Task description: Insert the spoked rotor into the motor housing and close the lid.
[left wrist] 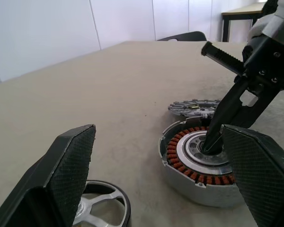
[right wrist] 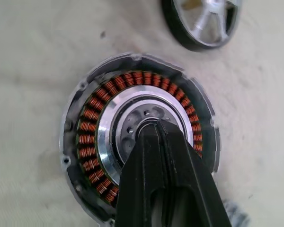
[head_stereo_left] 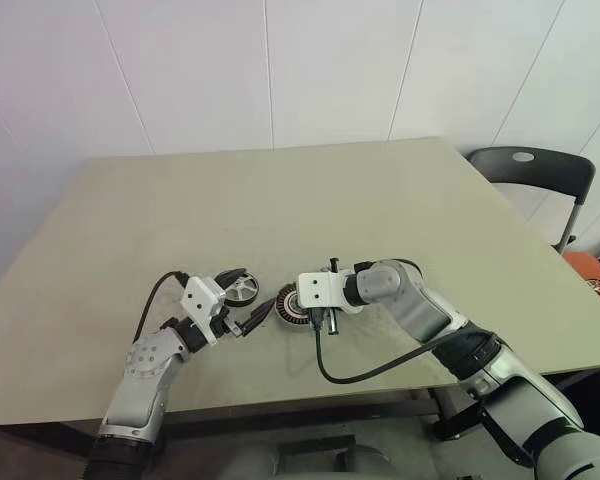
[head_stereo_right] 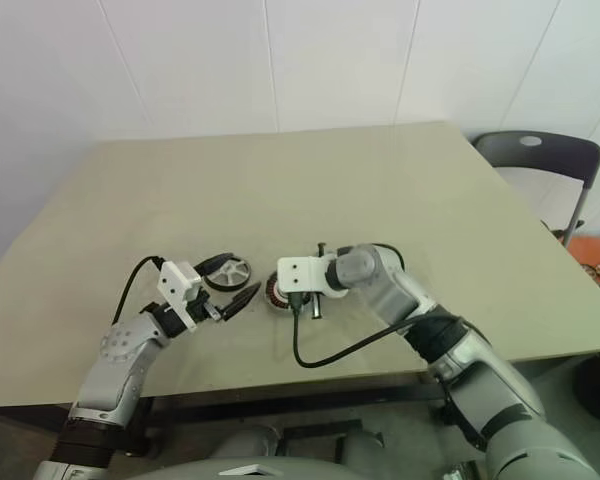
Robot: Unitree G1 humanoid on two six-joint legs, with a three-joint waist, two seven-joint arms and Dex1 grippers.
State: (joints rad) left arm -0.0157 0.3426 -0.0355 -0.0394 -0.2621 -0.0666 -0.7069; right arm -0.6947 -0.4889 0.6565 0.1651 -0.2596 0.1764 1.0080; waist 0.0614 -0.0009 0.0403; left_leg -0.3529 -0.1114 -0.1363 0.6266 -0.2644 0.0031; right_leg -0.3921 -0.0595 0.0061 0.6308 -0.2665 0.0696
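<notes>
The motor housing (right wrist: 137, 142) lies flat on the beige bench (head_stereo_left: 280, 200) near its front edge, its ring of copper windings facing up around a pale hub. The right pincer (right wrist: 156, 130) is clenched, its 2 black fingers pressed together with their tips down in the hub's middle, grasping nothing. The spoked rotor (left wrist: 195, 107) lies flat on the bench just beside the housing, on its near side as the left wrist view shows it. The lid (head_stereo_left: 242, 291) lies flat just to the housing's right. The left pincer (head_stereo_left: 242, 301) is released, its fingers spread wide around the rotor's near edge, pointing toward the housing.
</notes>
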